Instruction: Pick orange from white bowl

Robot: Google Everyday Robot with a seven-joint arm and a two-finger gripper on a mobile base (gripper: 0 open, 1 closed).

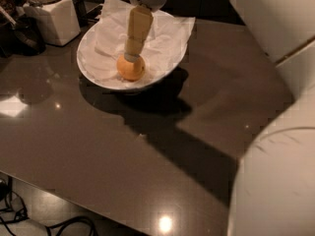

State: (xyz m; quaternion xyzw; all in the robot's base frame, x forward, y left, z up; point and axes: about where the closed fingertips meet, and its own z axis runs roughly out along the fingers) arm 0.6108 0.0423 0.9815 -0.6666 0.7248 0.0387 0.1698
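Note:
The orange [130,69] is a small round orange-yellow fruit lying in the white bowl [91,70], which is lined with crumpled white paper and stands at the back of the dark table. My gripper [132,56] reaches down from above into the bowl, its tan fingers [137,31] ending right on top of the orange and hiding its upper part.
A white square lidded jar [51,14] stands left of the bowl, with dark items beside it at the far left. My white arm [275,171] fills the right side. The table's front edge [74,205] runs along the bottom left, with cables on the floor below.

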